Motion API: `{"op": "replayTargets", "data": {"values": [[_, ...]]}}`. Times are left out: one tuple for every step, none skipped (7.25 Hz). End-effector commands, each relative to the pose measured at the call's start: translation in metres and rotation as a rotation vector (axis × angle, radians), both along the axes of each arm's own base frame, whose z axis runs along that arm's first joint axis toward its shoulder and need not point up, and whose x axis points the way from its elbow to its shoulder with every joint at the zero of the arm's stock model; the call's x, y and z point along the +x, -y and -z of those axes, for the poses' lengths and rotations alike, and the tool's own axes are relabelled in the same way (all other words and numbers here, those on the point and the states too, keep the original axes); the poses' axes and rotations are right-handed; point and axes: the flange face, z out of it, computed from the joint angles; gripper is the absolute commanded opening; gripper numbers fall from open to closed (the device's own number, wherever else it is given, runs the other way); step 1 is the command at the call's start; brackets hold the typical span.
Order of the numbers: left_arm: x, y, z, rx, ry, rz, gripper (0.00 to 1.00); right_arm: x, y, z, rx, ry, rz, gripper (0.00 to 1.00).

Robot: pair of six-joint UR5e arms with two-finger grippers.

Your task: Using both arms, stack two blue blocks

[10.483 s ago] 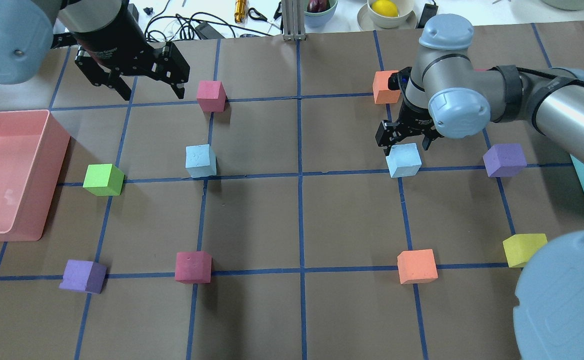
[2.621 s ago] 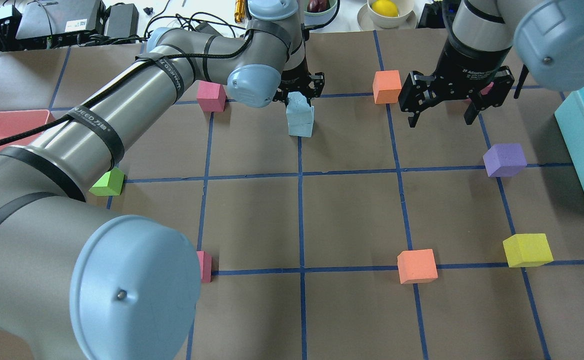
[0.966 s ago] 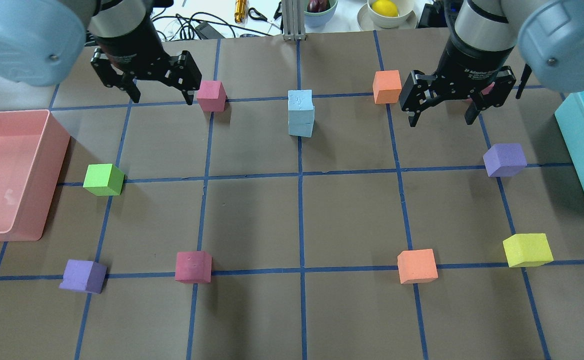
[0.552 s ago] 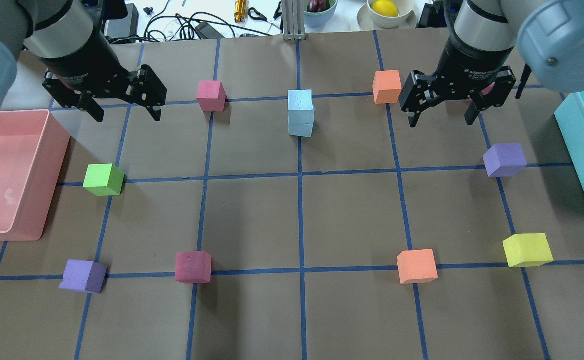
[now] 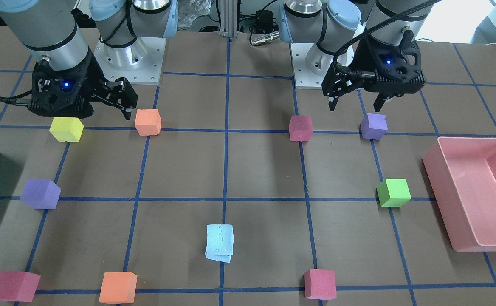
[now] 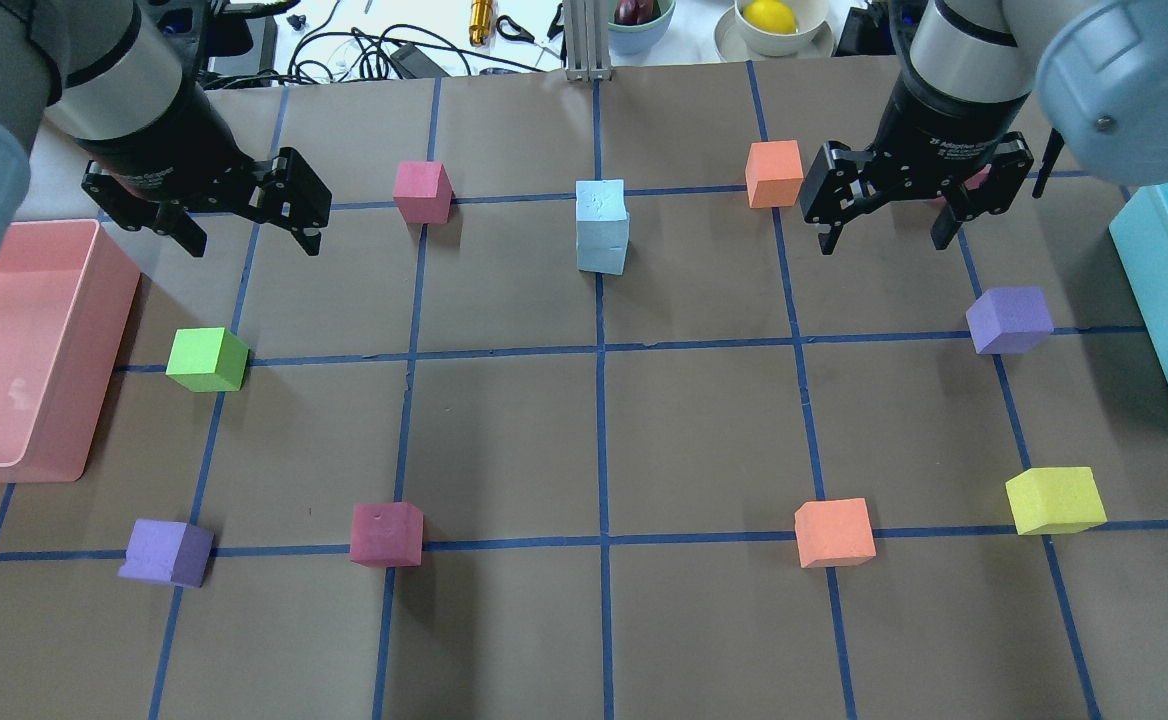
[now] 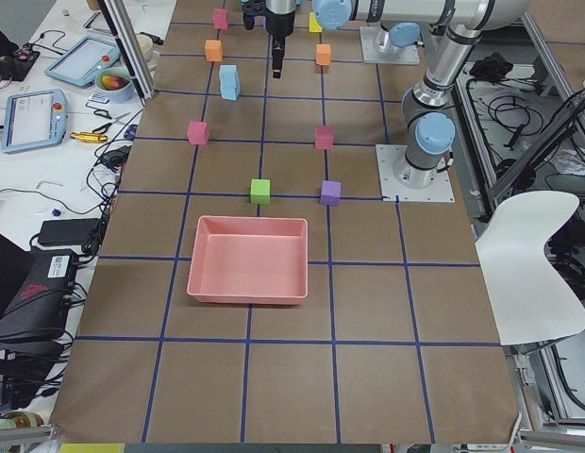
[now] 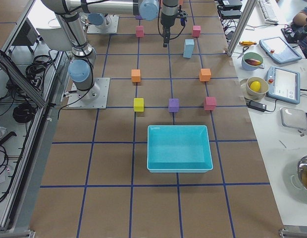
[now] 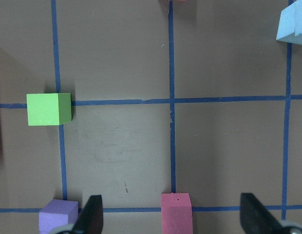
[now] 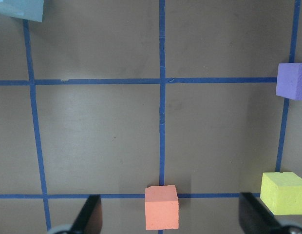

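The two blue blocks [image 6: 601,228] stand stacked, one on the other, on the centre grid line at the far side of the table. The stack also shows in the front-facing view [image 5: 219,242], with the top block slightly askew. My left gripper [image 6: 252,235] is open and empty, hovering well to the left of the stack; it also shows in the front-facing view [image 5: 354,104]. My right gripper [image 6: 882,235] is open and empty, hovering to the right of the stack. The left wrist view shows a corner of the stack [image 9: 293,22].
A pink bin [image 6: 94,300] sits at the left edge and a teal bin [image 6: 1159,290] at the right. Single cubes lie around: pink [image 6: 422,192], orange [image 6: 774,173], green [image 6: 207,359], purple [image 6: 1010,320], yellow [image 6: 1054,500], orange [image 6: 834,532], crimson [image 6: 386,534], purple [image 6: 166,552].
My left arm set the second blue block on the first, let go, and drew back to the left past the pink cube. My right gripper has risen and stayed open.
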Motion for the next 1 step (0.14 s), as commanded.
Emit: {"op": "replayTargets", "data": {"values": [[-0.0012,0.0008,0.0016,0.001,-0.001,0.010,1.00,-0.0001,0.0003,-0.0003,-0.003,-0.001,0.000,1.00]]}}
